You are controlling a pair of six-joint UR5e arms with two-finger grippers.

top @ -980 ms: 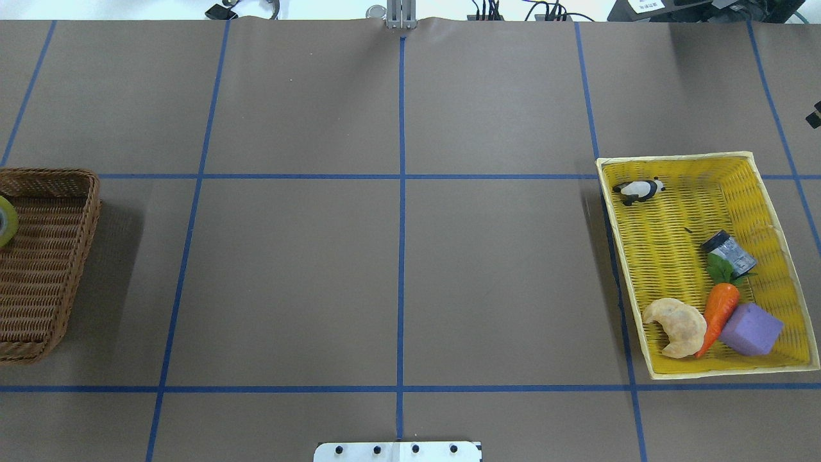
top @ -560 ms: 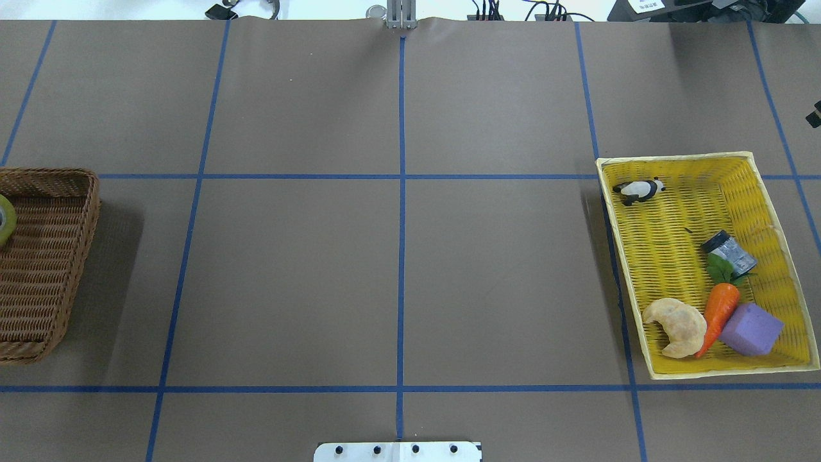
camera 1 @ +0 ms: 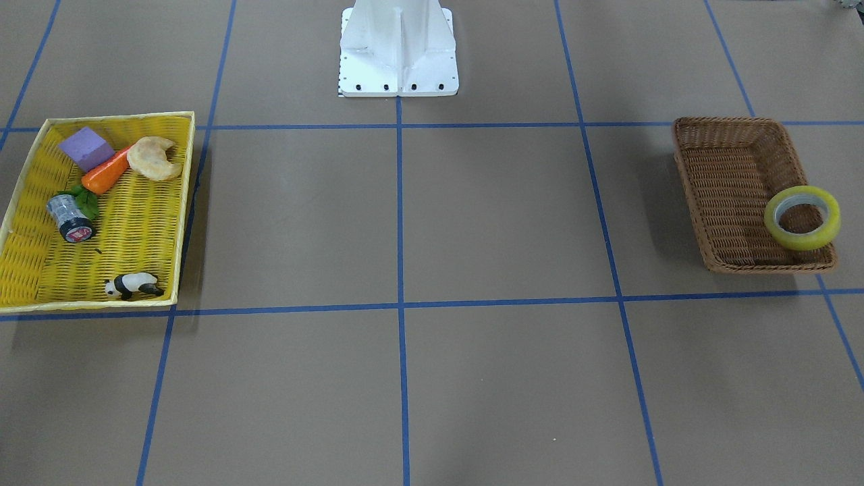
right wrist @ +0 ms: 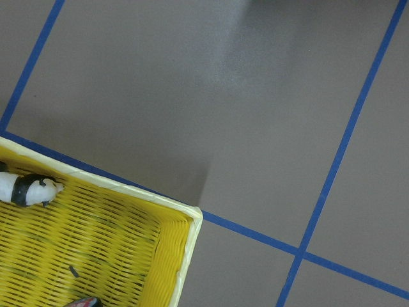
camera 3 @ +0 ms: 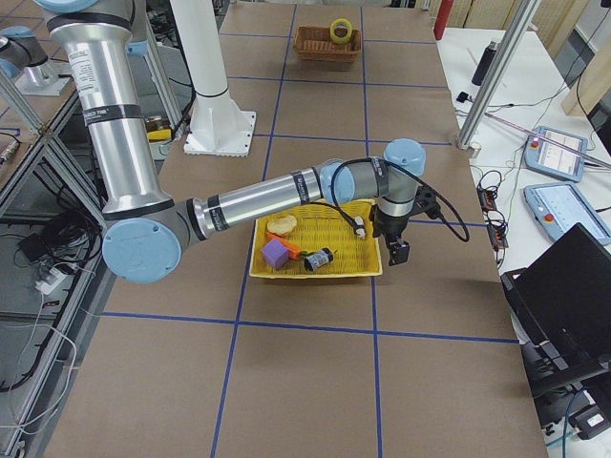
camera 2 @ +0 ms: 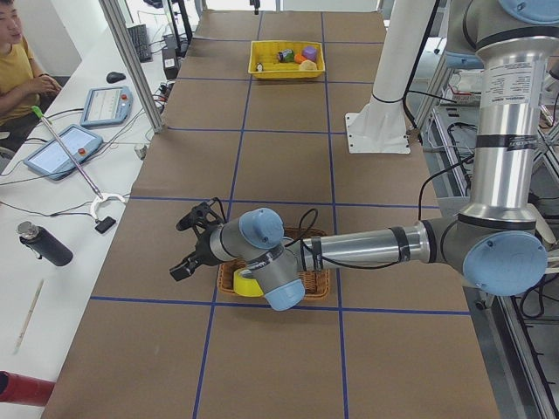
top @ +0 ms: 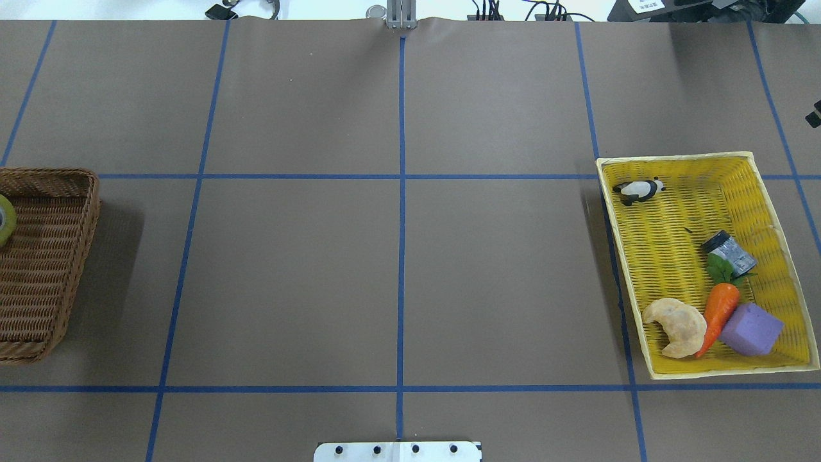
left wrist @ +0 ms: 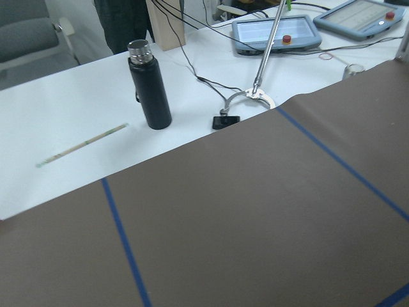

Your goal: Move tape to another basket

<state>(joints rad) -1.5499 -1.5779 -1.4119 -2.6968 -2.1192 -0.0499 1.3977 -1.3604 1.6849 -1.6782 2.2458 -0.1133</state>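
The tape (camera 1: 803, 241), a yellow-green roll with a pale core, leans on the outer rim inside the brown wicker basket (camera 1: 729, 196). In the overhead view only a sliver of the tape (top: 5, 219) shows at the left edge, in the basket (top: 45, 256). In the exterior left view my left gripper (camera 2: 192, 249) hovers just past the basket (camera 2: 314, 284) and the tape (camera 2: 248, 284); I cannot tell if it is open or shut. In the exterior right view my right gripper (camera 3: 399, 250) hangs beside the yellow tray (camera 3: 286, 272); I cannot tell its state either.
The yellow tray (top: 660, 237) holds a panda figure (top: 636, 189), a silvery cylinder (top: 728, 253), a carrot (top: 718, 311), a croissant (top: 677, 324) and a purple block (top: 750, 330). The white robot base (camera 1: 398, 47) stands mid-table. A black bottle (left wrist: 150, 86) stands off the table's end.
In the overhead view the visible sliver of tape has shrunk slightly toward the left edge. My left gripper has moved; nothing else has.
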